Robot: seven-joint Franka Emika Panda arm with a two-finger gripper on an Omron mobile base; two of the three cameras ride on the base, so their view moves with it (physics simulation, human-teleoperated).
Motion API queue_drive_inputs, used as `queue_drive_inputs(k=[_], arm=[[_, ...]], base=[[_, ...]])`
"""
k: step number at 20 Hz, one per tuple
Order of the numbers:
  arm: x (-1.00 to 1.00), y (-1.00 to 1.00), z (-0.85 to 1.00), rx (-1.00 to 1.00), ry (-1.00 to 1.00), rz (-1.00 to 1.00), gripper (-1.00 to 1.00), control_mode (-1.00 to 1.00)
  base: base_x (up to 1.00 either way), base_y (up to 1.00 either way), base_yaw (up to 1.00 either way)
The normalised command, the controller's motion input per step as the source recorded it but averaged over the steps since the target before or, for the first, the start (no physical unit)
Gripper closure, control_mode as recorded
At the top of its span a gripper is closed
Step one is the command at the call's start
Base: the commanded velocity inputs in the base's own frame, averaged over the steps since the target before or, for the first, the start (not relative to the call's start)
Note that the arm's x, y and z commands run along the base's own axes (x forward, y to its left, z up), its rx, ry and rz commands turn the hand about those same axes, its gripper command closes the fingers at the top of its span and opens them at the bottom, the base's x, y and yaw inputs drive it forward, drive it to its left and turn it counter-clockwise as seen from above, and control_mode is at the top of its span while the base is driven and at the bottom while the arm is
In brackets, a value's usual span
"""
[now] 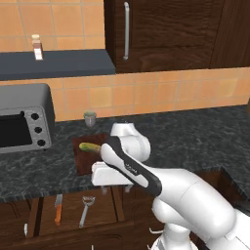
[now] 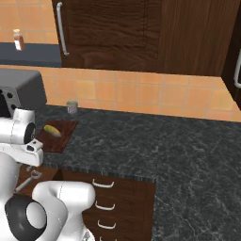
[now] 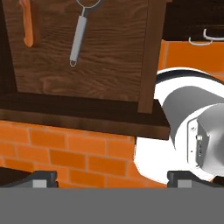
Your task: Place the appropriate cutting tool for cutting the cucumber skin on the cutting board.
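Observation:
The grey metal peeler (image 3: pixel 78 37) lies in an open wooden drawer (image 1: pixel 102 207) under the counter, its loop head toward the counter (image 1: pixel 86 207) (image 2: pixel 27 181). An orange-handled knife (image 3: pixel 27 22) (image 1: pixel 58 210) lies to its left. The dark reddish cutting board (image 1: pixel 85 158) (image 2: pixel 59 139) sits on the counter with the yellow-green cucumber (image 1: pixel 90 146) (image 2: pixel 52 130) on its far part. My gripper (image 1: pixel 111 186) (image 3: pixel 113 177) hangs above the drawer, right of the peeler and apart from it. It points downward and stands open, with nothing between its fingertips (image 3: pixel 43 177).
A grey toaster oven (image 1: pixel 24 117) (image 2: pixel 19 89) stands left of the board. A small glass cup (image 1: pixel 90 118) (image 2: pixel 72 107) stands behind the board by the tiled wall. A bottle (image 1: pixel 37 47) sits on a high shelf. Shut drawers (image 2: pixel 106 204) lie right of the open one.

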Motion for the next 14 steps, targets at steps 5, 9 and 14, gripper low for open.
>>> queue_drive_inputs(k=[5, 9, 14], arm=[[-0.13, 0.03, -0.42, 0.01, 0.0, 0.02, -1.0, -1.0], [0.01, 0.02, -0.39, 0.0, -0.07, 0.02, -1.0, -1.0], [0.1, 0.0, -0.35, 0.0, 0.02, 0.0, -1.0, -1.0]], base=[[0.0, 0.0, 0.0], [0.0, 0.0, 0.0], [0.0, 0.0, 0.0]])
